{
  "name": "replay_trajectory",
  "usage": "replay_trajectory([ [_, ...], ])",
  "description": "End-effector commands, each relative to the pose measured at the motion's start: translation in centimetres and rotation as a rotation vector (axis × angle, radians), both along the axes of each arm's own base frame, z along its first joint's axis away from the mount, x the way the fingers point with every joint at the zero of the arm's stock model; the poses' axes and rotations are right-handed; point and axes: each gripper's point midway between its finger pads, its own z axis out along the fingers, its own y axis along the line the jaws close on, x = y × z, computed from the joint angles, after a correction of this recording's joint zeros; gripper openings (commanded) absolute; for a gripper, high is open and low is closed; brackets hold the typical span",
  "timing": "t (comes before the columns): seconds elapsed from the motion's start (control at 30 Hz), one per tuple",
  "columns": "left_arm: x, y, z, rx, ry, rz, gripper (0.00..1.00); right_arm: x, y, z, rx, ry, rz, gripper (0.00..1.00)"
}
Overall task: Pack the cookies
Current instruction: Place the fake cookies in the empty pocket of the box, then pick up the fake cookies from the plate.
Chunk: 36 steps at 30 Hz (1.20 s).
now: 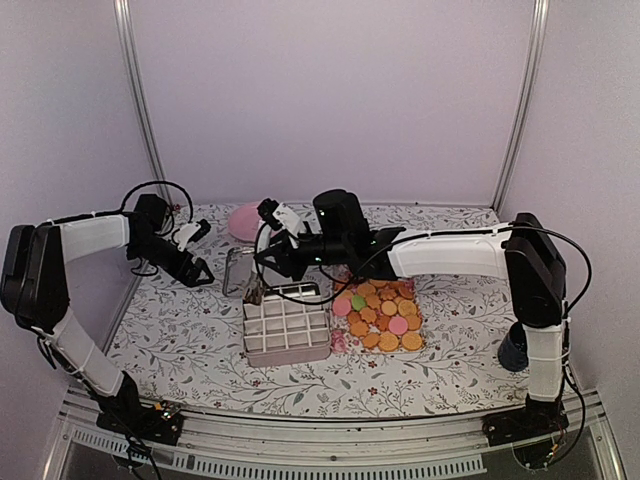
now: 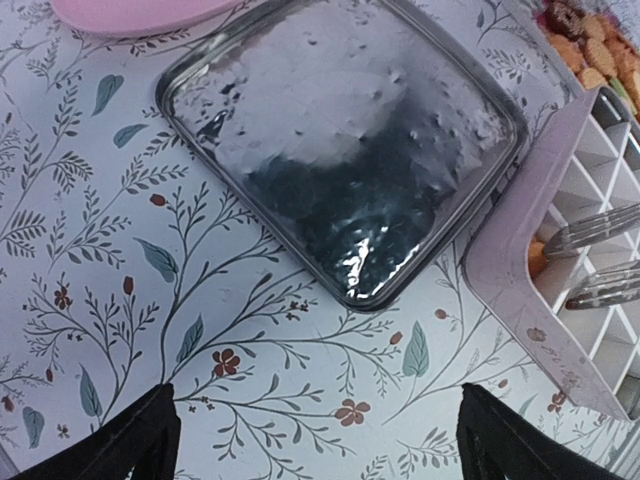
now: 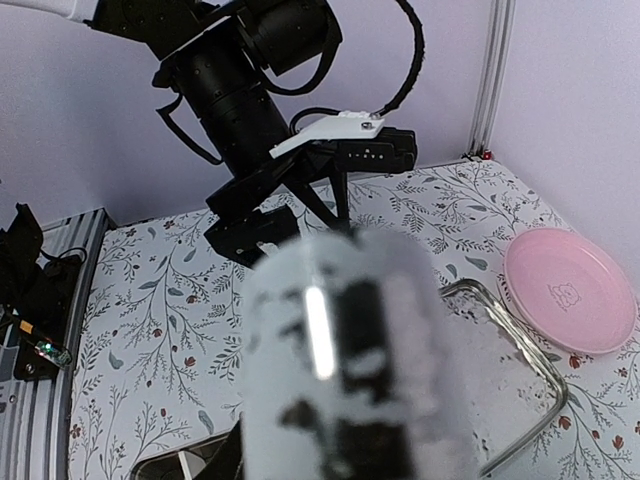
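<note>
Right gripper, clamped on metal tongs, hangs over the white divided box, the cookies heaped just right of it, left gripper wide open and empty; best to part the tongs low inside one cell.

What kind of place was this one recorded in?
Probably a robot test booth, not a real kitchen: plain walls with metal posts box in a floral-clothed table, and the left arm and right arm are bolted to its near rail.
</note>
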Motion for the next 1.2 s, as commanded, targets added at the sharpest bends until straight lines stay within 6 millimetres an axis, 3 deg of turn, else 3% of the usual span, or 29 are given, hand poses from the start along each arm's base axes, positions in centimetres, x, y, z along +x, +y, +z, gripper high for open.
replay_trajectory([
  [0.0,0.4,-0.1,0.7,-0.018,-0.034,-0.005,0.97,0.3,0.2,2.9,0.052,-0.050,-0.013,0.36],
  [0.1,0.5,-0.2,1.0,-0.026,-0.036,-0.002,0.97,0.4,-0.1,3.9,0.061,-0.066,-0.026,0.35],
  [0.3,0.6,-0.3,1.0,-0.033,-0.035,0.001,0.97,0.2,-1.2,7.7,0.106,-0.118,-0.046,0.34],
  [0.5,0.9,-0.3,0.8,-0.026,-0.030,0.008,0.96,0.1,-4.5,10.4,0.132,-0.137,-0.091,0.33],
  [0.6,1.1,-0.3,1.0,-0.026,-0.034,0.006,0.96,0.2,-7.1,9.9,0.113,-0.123,-0.141,0.33],
  [0.9,1.3,-0.8,1.1,-0.021,-0.039,-0.008,0.96,-1.0,-15.5,4.7,0.016,-0.042,-0.316,0.34],
  [1.17,1.1,-1.5,1.1,-0.019,-0.038,-0.023,0.96,-1.8,-19.3,2.7,-0.032,-0.017,-0.411,0.34],
])
